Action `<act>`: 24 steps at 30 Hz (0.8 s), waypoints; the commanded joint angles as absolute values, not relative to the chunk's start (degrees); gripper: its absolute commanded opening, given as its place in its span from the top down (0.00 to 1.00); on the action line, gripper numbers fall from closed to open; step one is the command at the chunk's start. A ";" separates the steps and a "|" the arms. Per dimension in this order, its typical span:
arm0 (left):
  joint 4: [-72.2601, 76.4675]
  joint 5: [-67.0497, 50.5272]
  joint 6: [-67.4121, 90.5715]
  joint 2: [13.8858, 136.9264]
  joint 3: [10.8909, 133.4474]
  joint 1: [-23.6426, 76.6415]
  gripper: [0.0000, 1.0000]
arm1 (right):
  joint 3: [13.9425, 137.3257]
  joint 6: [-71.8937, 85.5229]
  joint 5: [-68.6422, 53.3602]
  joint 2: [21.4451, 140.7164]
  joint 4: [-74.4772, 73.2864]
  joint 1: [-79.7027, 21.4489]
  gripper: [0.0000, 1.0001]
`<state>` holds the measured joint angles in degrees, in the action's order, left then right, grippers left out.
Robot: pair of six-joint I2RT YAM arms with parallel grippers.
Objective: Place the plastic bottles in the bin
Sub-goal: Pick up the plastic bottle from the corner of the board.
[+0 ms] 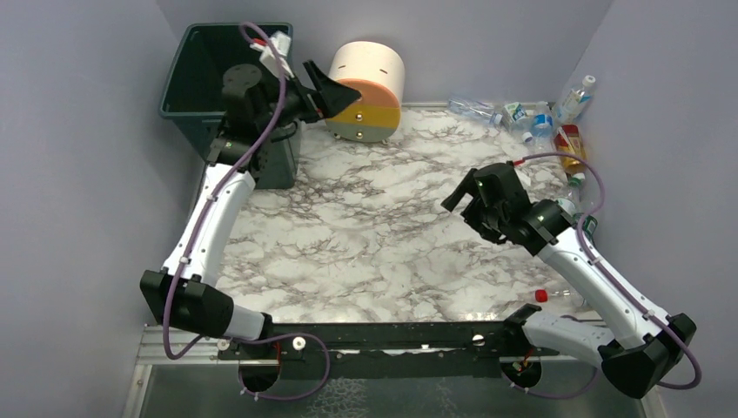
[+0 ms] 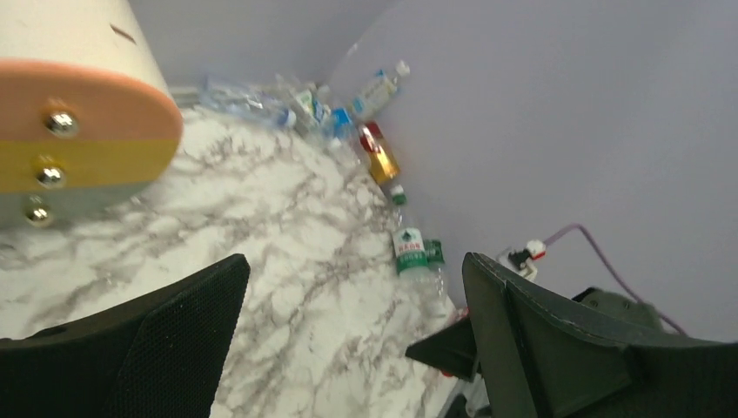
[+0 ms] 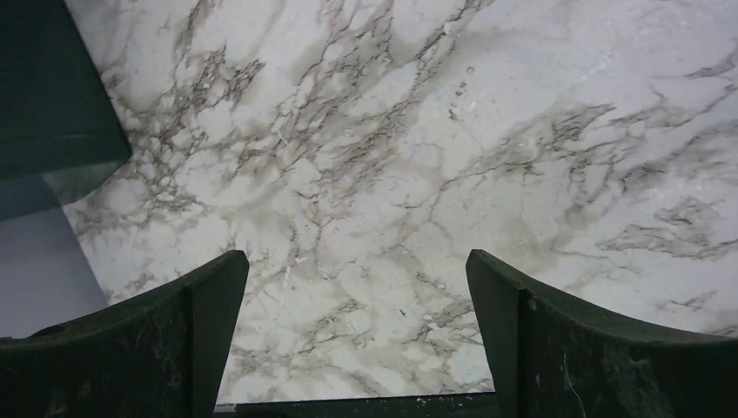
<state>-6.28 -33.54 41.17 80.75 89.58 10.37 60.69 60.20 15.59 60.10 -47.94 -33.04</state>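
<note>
Dark green plastic forms the bin (image 1: 202, 78), a tall rectangular tub with a rimmed top, standing at the far left corner of the marble table (image 1: 374, 226). Its inside is in shadow, so its contents cannot be made out, and the left arm (image 1: 213, 205) covers part of its right rim. The plastic bottles (image 1: 541, 120) lie heaped in the far right corner and along the right wall. They are mostly clear with blue or green labels, plus 1 amber bottle (image 2: 379, 158) and 1 white-capped bottle (image 1: 581, 91) leaning on the wall. Some are hidden behind the right arm (image 1: 600, 279). 1 red-capped bottle (image 1: 557, 298) lies near right, partly covered by that arm. The left gripper (image 2: 357, 270), between the bin and a round cream, orange, yellow and grey drawer unit (image 1: 370, 91), has its jaws spread wide with nothing between them. The right gripper (image 3: 357, 261), over the marble, is likewise spread and empty.
</note>
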 commanded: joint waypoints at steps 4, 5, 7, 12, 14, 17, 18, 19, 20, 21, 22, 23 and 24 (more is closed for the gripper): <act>-11.19 -29.58 33.99 80.25 81.88 19.25 0.01 | 69.37 57.89 27.75 56.54 -49.12 -33.00 0.01; -11.76 -28.90 33.22 80.31 81.12 20.38 0.01 | 72.89 56.02 30.46 57.32 -49.14 -33.02 0.01; -12.89 -27.82 31.89 80.35 79.46 22.15 0.01 | 80.49 53.80 33.72 59.68 -50.63 -32.95 0.01; -12.96 -27.73 29.06 81.27 72.91 26.41 0.01 | 91.59 45.57 29.82 62.73 -44.94 -33.04 0.01; -12.98 -27.46 27.23 82.55 71.27 30.09 0.01 | 92.05 42.87 23.88 62.53 -39.75 -33.05 0.01; -12.91 -23.37 24.33 86.00 71.47 38.82 0.01 | 93.27 41.90 15.92 64.21 -36.26 -33.05 0.01; -12.79 -21.72 23.49 87.63 72.18 41.96 0.01 | 93.97 41.83 13.07 65.00 -35.65 -33.05 0.01; -12.49 -20.00 22.83 89.34 72.96 44.95 0.01 | 94.53 42.08 10.35 65.69 -34.95 -33.05 0.00; -11.89 -18.77 22.35 91.04 73.68 47.36 0.01 | 94.72 42.43 7.64 66.22 -34.05 -33.05 0.00; -10.95 -18.20 21.98 92.91 74.36 49.61 0.01 | 94.68 42.96 5.50 66.45 -33.14 -33.05 0.00; -10.22 -17.67 21.73 94.74 75.23 51.56 0.01 | 94.52 43.53 3.52 66.60 -32.17 -33.05 0.01; -9.42 -17.00 21.44 96.52 76.15 53.66 0.01 | 94.30 43.88 1.65 66.63 -31.28 -33.05 0.00; -8.54 -16.59 21.14 98.74 77.00 55.40 0.01 | 94.03 44.09 0.00 66.62 -30.29 -33.05 0.01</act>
